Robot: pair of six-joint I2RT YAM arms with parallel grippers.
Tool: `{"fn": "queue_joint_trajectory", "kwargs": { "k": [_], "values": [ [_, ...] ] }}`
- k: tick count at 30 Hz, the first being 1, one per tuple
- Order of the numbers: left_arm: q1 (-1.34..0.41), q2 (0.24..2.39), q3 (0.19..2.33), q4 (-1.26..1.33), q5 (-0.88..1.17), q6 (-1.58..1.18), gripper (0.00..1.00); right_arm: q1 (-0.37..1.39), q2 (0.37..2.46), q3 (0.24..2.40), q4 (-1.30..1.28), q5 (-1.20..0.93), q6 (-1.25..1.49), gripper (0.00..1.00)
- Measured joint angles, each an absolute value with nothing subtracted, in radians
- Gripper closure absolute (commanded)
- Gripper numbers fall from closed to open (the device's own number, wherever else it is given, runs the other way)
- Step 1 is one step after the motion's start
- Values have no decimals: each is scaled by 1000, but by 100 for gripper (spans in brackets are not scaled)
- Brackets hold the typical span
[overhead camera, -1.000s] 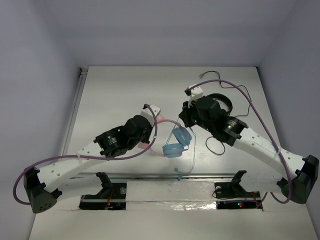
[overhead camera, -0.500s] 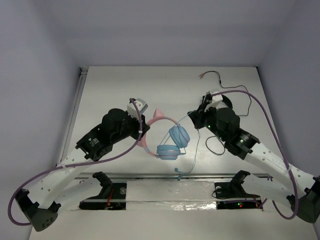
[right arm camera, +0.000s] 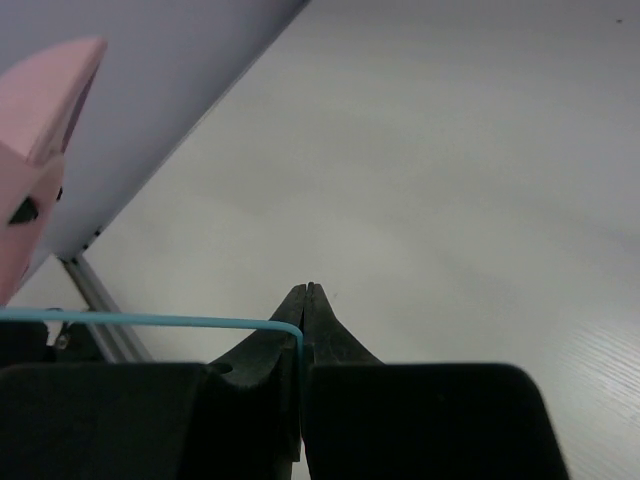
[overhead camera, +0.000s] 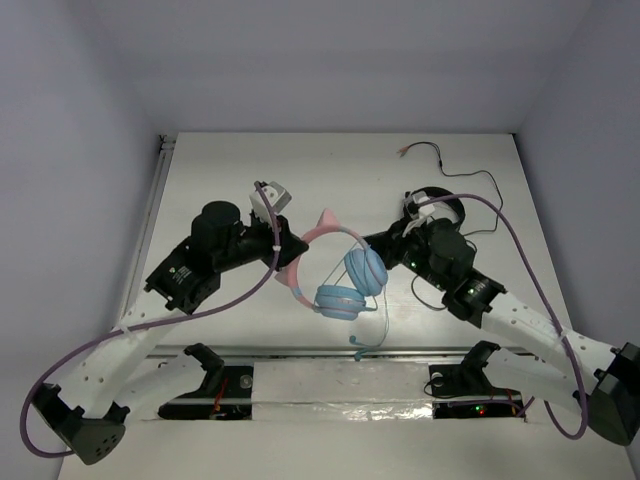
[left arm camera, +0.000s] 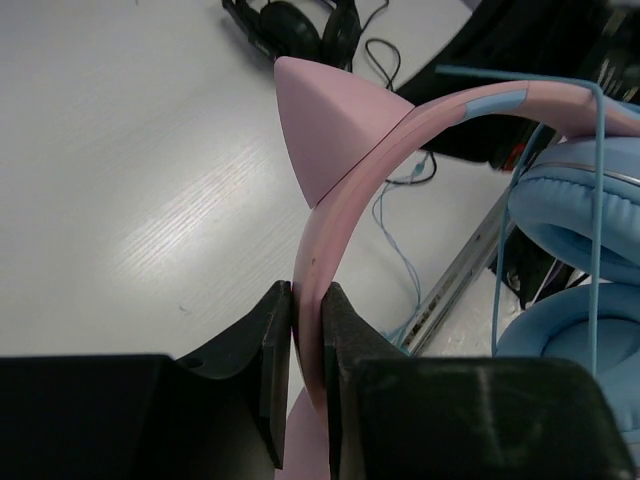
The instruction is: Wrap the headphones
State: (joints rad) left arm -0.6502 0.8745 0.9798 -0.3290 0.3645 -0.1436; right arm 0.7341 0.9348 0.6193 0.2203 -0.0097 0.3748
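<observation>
We have the headphones (overhead camera: 340, 268) between the two arms at the near middle of the table (overhead camera: 230, 170), and they appear to be lifted off it. The left claw (left arm camera: 307, 300) is pressed together on the pink headband (left arm camera: 345, 215), pinching it flat just below a cat ear (left arm camera: 320, 120). The blue earcups (overhead camera: 352, 285) hang at the lower, nearer end of the arch. The right claw (right arm camera: 305, 292) is pressed shut on the thin blue cable (right arm camera: 150, 321), which runs taut from its tips off to the side. The rest of the cable trails down towards the front rail, where its plug (overhead camera: 357, 341) lies. We judge the set light, with a stiff but springy band that stays put in a flat pinch, so the band is the right place to hold. The padded cups are soft and bulky for narrow jaws. The cable is limp, thin and probably slippery, so it needs a full close and steady tension. It will likely slacken or slide off the cups if let go, and a hard pull could strain it where it enters the cup. We take it some way from the cup, as now, to leave length for looping. The black headphones (overhead camera: 440, 205) lie behind the right arm, their own cable close enough to snag. We see no container in any view.
</observation>
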Motion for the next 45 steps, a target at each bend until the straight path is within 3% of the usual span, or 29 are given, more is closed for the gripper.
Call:
{"fn": "queue_joint_trajectory", "kwargs": {
  "k": [8,15,28,39,45],
  "values": [
    [-590,966,1078,-266,469,-242,100,734,1033,572,456,-155,450,93],
    [-560,1005,1182,-151,530,-371,100,733,1195,546,596,-226,506,72],
    [-518,1011,1259,-56,495,-482,100,733,1287,482,792,-297,585,72],
    [-515,1036,1320,-39,424,-512,100,733,1363,423,904,-331,650,78],
    [-515,1052,1325,-24,387,-539,100,734,1405,407,958,-349,681,66]
  ]
}}
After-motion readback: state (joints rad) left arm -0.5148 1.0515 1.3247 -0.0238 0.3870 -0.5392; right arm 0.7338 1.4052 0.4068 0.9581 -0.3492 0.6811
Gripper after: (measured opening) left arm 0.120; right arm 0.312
